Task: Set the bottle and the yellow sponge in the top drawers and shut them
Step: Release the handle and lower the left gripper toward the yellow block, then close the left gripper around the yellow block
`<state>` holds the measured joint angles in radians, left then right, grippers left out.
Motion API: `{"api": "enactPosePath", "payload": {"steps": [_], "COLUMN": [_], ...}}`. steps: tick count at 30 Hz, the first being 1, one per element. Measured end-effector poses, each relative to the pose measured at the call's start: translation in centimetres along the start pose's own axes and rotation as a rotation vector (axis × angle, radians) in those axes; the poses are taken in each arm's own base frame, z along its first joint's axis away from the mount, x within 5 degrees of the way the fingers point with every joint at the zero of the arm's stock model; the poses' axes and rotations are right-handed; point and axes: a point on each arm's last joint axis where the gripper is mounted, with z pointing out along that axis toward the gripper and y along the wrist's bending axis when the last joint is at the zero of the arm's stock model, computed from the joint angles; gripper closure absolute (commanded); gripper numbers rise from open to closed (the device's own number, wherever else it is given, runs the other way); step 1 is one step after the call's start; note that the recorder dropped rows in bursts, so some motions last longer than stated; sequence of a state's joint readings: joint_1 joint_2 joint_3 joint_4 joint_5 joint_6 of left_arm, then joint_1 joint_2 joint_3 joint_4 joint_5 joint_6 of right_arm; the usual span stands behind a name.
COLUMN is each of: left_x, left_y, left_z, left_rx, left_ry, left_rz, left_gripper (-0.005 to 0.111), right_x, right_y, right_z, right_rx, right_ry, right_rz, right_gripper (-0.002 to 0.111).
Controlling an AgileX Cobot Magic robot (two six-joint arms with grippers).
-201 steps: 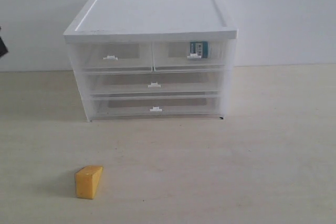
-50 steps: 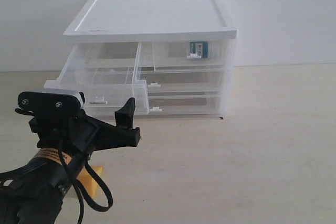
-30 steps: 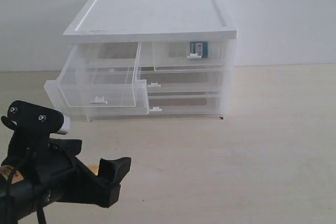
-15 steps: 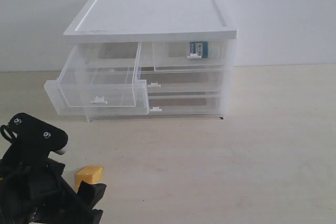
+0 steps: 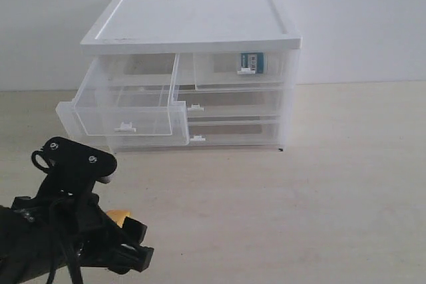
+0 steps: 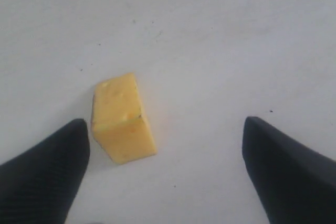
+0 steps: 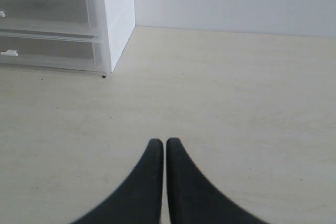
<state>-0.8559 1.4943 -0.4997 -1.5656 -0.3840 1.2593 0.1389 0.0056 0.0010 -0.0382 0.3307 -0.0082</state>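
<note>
The left pincer (image 6: pixel 164 124) is held wide open and empty, low over the bench (image 5: pixel 319 191), w/ the yellow sponge (image 6: pixel 122 119) lying flat between its fingers but off-centre: just beside one finger (image 6: pixel 52 166), well apart from the other; a missed grasp is judged the likeliest fault, since w/o re-centring the near finger could be set down on the foam, or the sponge shoved sideways; being a wedge, it could also be squeezed out along its sloped face as the jaws are brought in; on the carry, the front wall of the pulled-out left top drawer (image 5: pixel 130 108) could be clipped if the lift is kept too low, and the drawer knocked askew; the bottle (image 5: pixel 251 62) is seen inside the right top drawer (image 5: pixel 239 71), which looks shut, so nothing there need be disturbed; the right pincer (image 7: pixel 166 142) is closed on nothing, over bare bench off the cabinet (image 5: pixel 193 21) corner; room is ample: the bench around the sponge is bare, and the only edges that matter are the drawer's rim and the cabinet's overhanging top.
</note>
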Motion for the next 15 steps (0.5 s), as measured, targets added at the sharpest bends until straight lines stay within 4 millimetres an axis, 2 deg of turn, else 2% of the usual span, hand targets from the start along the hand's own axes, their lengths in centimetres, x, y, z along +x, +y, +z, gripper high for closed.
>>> {"api": "enactPosePath", "payload": {"steps": [4, 10, 15], "left_x": [-0.1, 0.3, 0.2], "left_y": [-0.2, 1.1, 1.7], "left_z": [1.2, 2.8, 3.1], "left_rx": [-0.03, -0.062, -0.042], "left_ry": [0.026, 0.081, 0.094], "left_rz": [0.017, -0.015, -0.032], "left_gripper": [0.043, 0.043, 0.043], "right_x": [0.0, 0.0, 0.0], "right_y": [0.0, 0.0, 0.0], "right_z": [0.0, 0.0, 0.0], "right_rx": [0.0, 0.0, 0.0], "right_ry": [0.0, 0.0, 0.0], "right_rz": [0.0, 0.0, 0.0], "right_gripper": [0.108, 0.108, 0.108]}}
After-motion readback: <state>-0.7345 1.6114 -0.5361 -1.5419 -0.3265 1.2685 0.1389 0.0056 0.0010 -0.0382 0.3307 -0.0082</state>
